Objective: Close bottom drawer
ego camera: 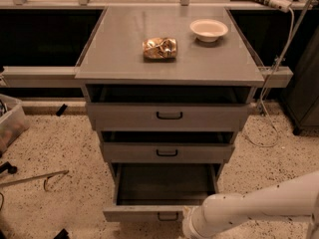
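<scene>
The bottom drawer is a grey metal drawer pulled well out of the cabinet, its inside dark and empty, with a small black loop handle on its narrow front panel. My white arm comes in from the lower right, and my gripper is at the frame's bottom edge just right of the handle, in front of the drawer's front panel. Its fingers are cut off by the frame edge.
The middle drawer and top drawer stand slightly open above. On the cabinet top lie a crumpled snack bag and a white bowl. A cable hangs at the right; a plastic bin sits left.
</scene>
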Available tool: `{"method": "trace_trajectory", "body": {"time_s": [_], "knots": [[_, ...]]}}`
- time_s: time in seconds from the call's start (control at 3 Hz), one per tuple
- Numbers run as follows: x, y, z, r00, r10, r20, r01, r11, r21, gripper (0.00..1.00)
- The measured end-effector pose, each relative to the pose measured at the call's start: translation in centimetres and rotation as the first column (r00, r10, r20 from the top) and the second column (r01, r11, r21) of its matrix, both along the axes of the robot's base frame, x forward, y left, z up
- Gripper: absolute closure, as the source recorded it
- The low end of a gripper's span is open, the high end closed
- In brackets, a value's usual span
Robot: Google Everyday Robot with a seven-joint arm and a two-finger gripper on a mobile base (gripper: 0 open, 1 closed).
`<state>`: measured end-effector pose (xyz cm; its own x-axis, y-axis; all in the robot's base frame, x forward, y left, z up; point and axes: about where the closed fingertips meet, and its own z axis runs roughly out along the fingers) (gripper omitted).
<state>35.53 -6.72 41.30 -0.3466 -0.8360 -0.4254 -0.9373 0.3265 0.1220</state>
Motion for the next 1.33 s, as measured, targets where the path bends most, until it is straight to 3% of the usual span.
{"method": "trace_trajectory", "body": {"time_s": [0.33,0.67,1.0,1.33], "knots": [[0.5,0.1,-1.7,0.9999,-0.013,-0.009,0.014,0.998,0.062,0.00],[1.8,-0.1,-4.1,0.9999,-0.015,-0.006,0.016,0.980,0.197,0.00],[3.3,-2.3,-8.7,0.9998,-0.020,-0.002,0.020,0.961,0.276,0.00],[5.9,-3.7,-14.3,0.9997,-0.008,-0.022,0.013,0.961,0.277,0.00]]}}
